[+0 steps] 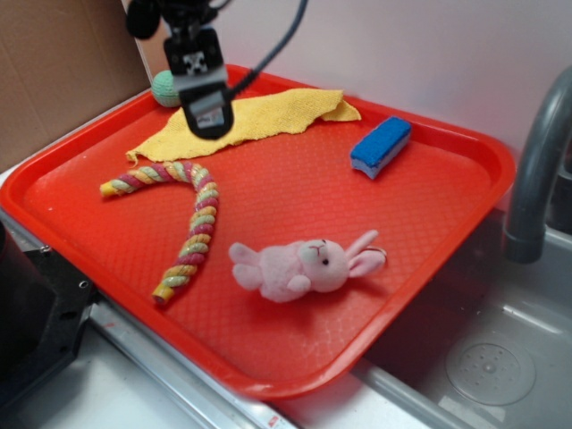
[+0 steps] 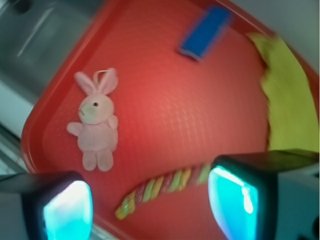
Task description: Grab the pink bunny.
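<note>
Only wrist cam shows jaws spread wide (empty), ext view: gripper point(image 1: 207, 114) above cloth point(image 1: 259, 116), pink bunny point(image 1: 299, 265) well apart.

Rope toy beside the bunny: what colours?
The rope toy is twisted in pink, yellow and pale green stripes; clearest in the exterior view.

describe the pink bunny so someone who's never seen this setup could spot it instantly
Start at the red tray beside the sink. Near its front edge, right of the striped rope, lies the pink bunny. It is the only fuzzy pale pink thing there, with two long ears and black bead eyes.
</note>
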Controlling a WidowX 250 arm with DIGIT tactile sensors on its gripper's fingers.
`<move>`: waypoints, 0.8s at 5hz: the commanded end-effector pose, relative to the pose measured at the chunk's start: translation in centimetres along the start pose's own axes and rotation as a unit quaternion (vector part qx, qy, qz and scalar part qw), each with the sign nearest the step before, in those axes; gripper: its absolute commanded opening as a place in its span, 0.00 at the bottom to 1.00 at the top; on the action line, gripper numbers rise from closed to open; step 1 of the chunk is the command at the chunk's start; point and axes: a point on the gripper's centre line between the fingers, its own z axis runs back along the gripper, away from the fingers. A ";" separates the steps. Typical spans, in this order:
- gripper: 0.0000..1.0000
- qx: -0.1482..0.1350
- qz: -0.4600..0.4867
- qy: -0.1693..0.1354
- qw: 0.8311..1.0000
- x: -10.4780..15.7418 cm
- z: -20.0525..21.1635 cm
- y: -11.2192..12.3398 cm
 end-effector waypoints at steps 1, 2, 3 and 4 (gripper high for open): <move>1.00 0.003 -0.002 -0.013 1.000 0.0 0.6 -0.7; 1.00 0.007 -0.035 -0.002 0.999 2.5 -2.8 -3.3; 1.00 0.010 -0.068 -0.001 0.998 4.0 -4.1 -7.4; 1.00 0.005 -0.105 -0.006 0.994 4.6 -4.6 -10.2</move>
